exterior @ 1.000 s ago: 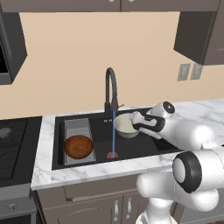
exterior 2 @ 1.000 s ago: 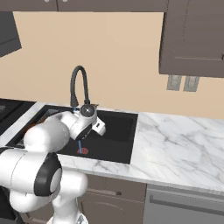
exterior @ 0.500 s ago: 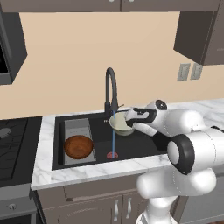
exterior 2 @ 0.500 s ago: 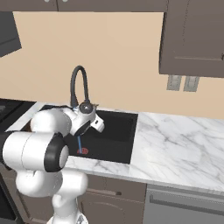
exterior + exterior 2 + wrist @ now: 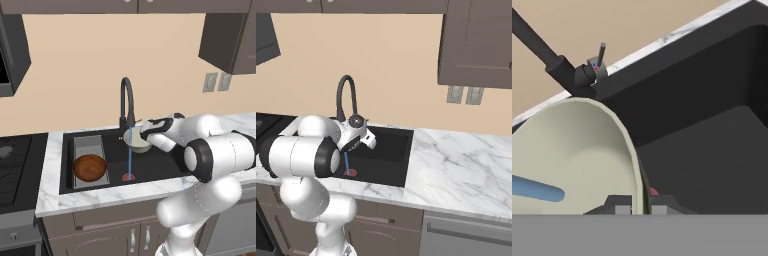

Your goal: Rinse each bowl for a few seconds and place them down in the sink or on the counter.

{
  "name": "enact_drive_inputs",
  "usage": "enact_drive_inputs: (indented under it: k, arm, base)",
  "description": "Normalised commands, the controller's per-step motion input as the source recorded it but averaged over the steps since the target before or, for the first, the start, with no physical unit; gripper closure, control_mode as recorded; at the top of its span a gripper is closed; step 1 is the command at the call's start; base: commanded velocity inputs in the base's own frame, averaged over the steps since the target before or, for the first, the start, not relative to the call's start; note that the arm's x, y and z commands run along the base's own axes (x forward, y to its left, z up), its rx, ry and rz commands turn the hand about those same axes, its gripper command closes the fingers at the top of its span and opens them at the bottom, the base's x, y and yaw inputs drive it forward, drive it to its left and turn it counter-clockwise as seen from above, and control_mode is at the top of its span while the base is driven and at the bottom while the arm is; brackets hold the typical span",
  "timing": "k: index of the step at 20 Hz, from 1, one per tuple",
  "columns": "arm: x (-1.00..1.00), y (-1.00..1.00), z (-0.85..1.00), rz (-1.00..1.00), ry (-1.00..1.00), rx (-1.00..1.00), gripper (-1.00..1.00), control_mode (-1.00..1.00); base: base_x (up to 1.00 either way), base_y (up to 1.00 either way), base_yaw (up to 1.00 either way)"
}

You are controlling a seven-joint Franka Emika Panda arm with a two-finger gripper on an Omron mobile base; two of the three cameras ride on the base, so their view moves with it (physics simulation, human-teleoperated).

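The jaws are clenching the rim of the pale bowl [image 5: 572, 155], one finger on each side of its wall, as the hand view shows. The gripper [image 5: 142, 134] is holding that bowl [image 5: 136, 140] above the sink [image 5: 165, 165], right under the spout of the black faucet [image 5: 126, 100]. A thin blue stream of water [image 5: 129, 155] is running down past the bowl's near edge to the red drain [image 5: 128, 177]; in the hand view a blue streak [image 5: 534, 190] is lying across the bowl's greenish inside. The brown bowl [image 5: 90, 167] is sitting on the grey tray [image 5: 89, 146] at the sink's left end, well apart from the gripper. White marble counter [image 5: 456, 165] is stretching to the right of the sink.
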Motion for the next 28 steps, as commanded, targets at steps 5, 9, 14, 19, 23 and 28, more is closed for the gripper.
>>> enact_drive_inputs:
  k: [5,9,14,19,23,28]
  arm:
    - [0.07,-0.05,-0.05,0.00,0.00,0.00,1.00,-1.00]
    - [-0.07,-0.10,0.00,0.00,0.00,0.00,1.00,-1.00]
    - [-0.21,-0.18,0.01,0.00,0.00,0.00,1.00,-1.00]
    - [-0.12,-0.21,0.13,-0.01,0.00,0.00,1.00,-1.00]
    - [-0.06,-0.23,0.24,-0.01,0.00,0.00,1.00,-1.00]
    - [-0.04,-0.24,0.31,-0.02,0.00,0.00,1.00,-1.00]
  base:
    - [0.00,0.00,0.00]
    - [0.00,0.00,0.00]
    - [0.00,0.00,0.00]
    - [0.00,0.00,0.00]
    - [0.00,0.00,0.00]
    - [0.00,0.00,0.00]
